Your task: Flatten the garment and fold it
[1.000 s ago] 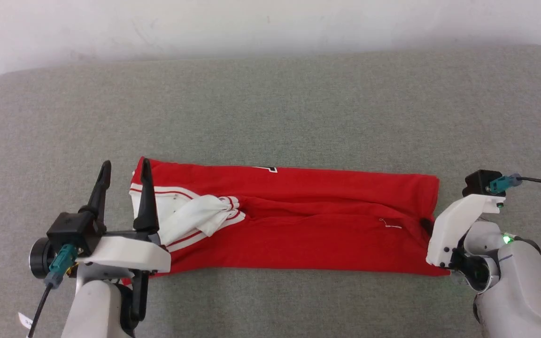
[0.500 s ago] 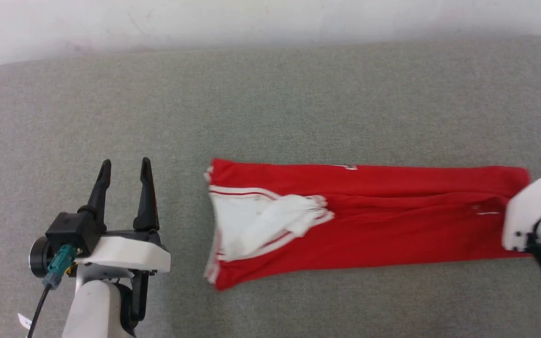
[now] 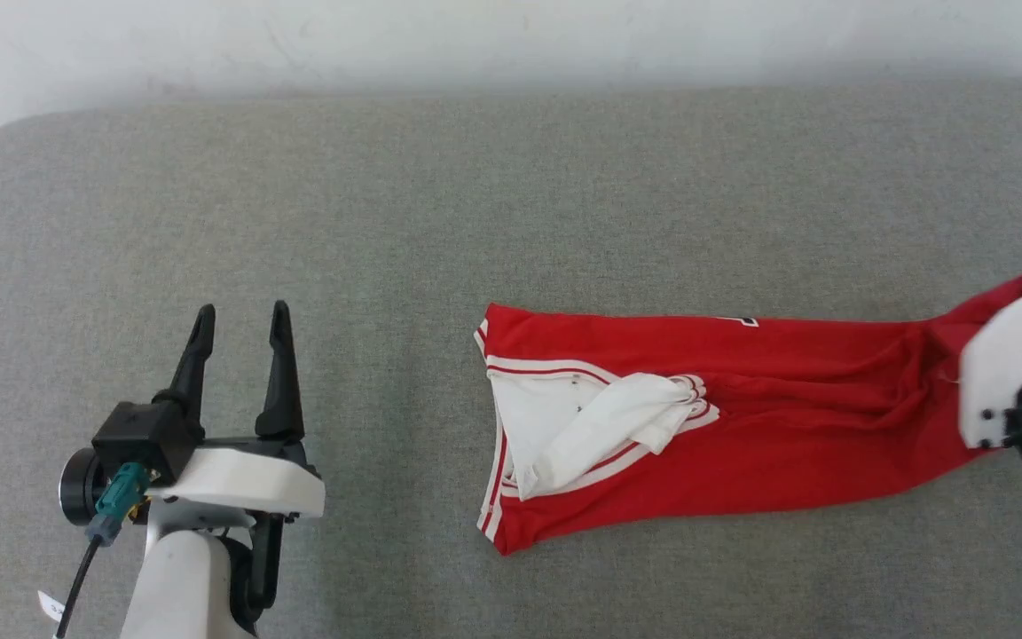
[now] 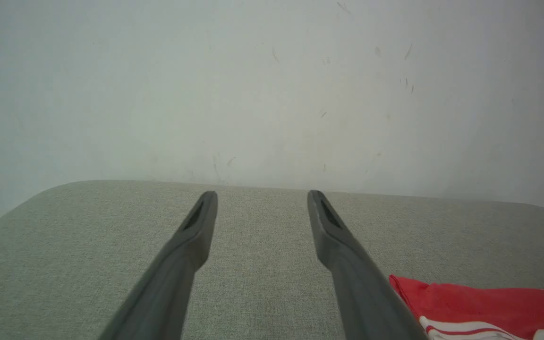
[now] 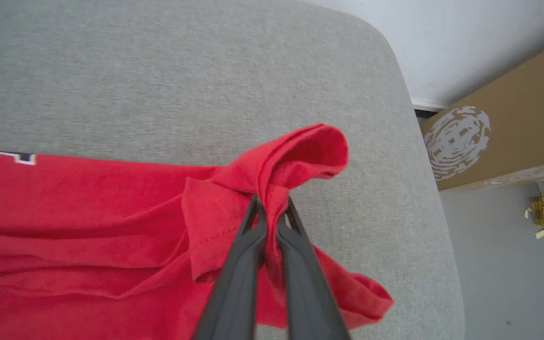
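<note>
A red jersey T-shirt with white sleeves (image 3: 742, 426) is stretched across the grey fabric surface's (image 3: 511, 204) right side, its right end pinched by the right gripper (image 5: 271, 208); the left gripper (image 3: 239, 311) is held spread.

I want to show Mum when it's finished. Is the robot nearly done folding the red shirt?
Partly. The garment already lies folded into a long strip. The right gripper is shut on its bunched hem end. The left gripper is open, touching nothing. Folding the strip shorter is left.
</note>
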Robot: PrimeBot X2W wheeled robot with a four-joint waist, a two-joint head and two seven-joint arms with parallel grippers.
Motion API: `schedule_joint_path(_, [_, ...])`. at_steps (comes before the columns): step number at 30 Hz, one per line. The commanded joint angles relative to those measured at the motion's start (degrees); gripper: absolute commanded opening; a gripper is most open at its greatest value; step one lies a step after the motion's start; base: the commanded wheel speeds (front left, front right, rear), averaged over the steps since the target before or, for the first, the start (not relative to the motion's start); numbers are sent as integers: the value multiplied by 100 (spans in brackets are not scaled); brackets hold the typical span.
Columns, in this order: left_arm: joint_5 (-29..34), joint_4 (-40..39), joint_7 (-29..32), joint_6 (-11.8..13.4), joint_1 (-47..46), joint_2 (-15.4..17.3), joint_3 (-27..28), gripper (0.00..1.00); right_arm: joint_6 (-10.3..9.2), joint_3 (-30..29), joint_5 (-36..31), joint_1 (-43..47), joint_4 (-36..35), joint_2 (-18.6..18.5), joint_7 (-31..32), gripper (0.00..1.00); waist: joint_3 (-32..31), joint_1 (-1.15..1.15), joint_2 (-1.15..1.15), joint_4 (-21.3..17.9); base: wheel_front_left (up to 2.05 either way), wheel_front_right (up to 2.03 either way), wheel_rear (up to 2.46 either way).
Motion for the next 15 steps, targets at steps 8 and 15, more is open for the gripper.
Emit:
schedule_joint_path(8, [80,44,-27,-31,-24,-47,-26,100,-12,1603,975,421,-2028,-279,1066,0,-55,0,0,38,0,0,0])
schedule_joint_path(15, [54,78,-27,-74,-145,-69,-97,100,-12,3037,1383,35,-2535,-220,1246,0,90,0,0,206,0,0,0])
